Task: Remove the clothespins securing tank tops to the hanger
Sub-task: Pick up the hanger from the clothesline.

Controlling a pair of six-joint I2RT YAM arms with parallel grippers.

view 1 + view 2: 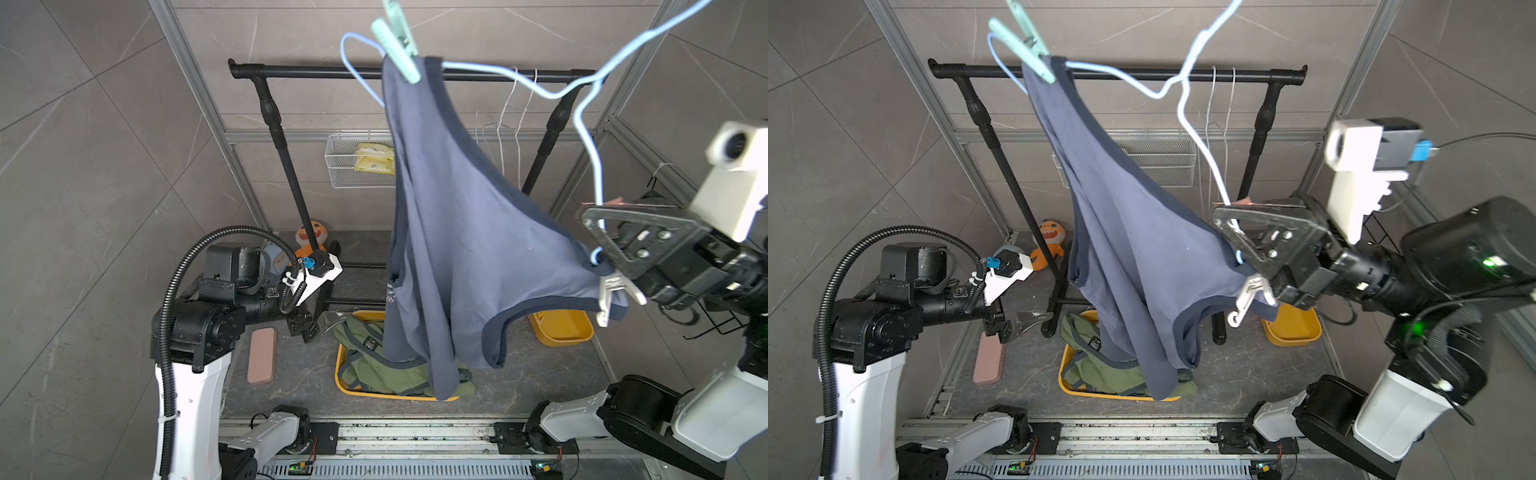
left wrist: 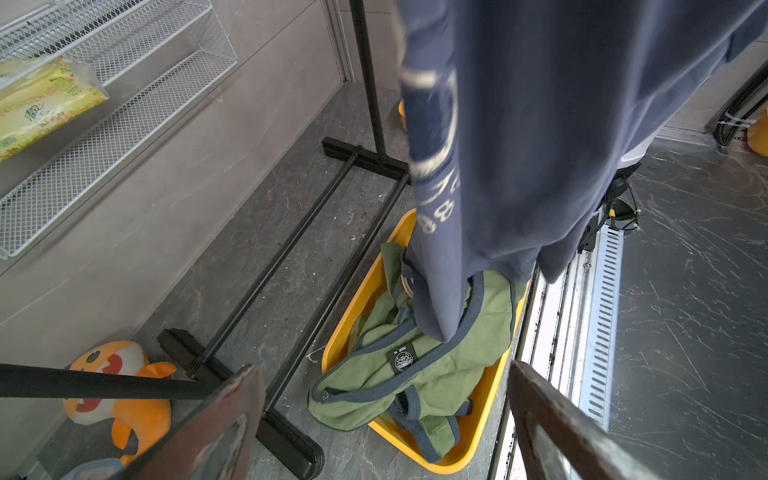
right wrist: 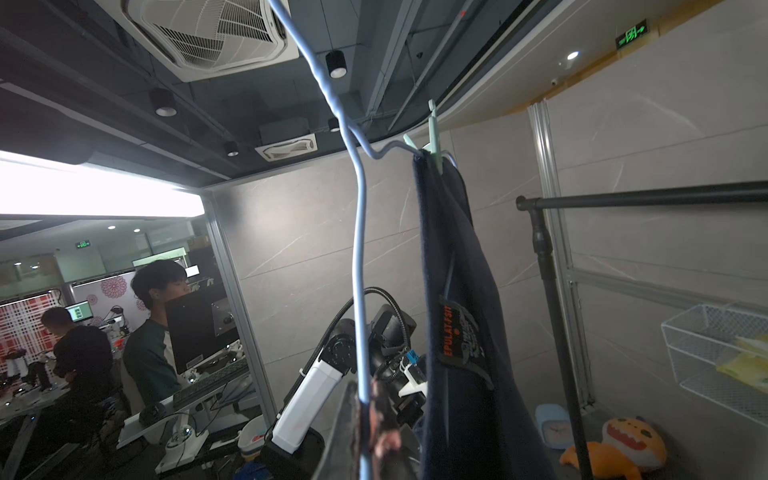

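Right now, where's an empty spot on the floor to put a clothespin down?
The widest bare floor lies between the big yellow tray and the small yellow tray. A narrower strip runs between the pink block and the big tray. Crowded: the big tray, full of olive tops with the navy top hanging in, and around the plush toy.

A dark-trimmed navy blue tank top (image 1: 457, 249) hangs from a tilted pale blue wire hanger (image 1: 482, 67). A mint green plastic clothespin (image 1: 397, 45) pins its high far strap and a white plastic clothespin (image 1: 609, 297) its lower right strap. Crumpled olive green tank tops (image 1: 374, 370) lie in a yellow tray (image 1: 338, 374) below.
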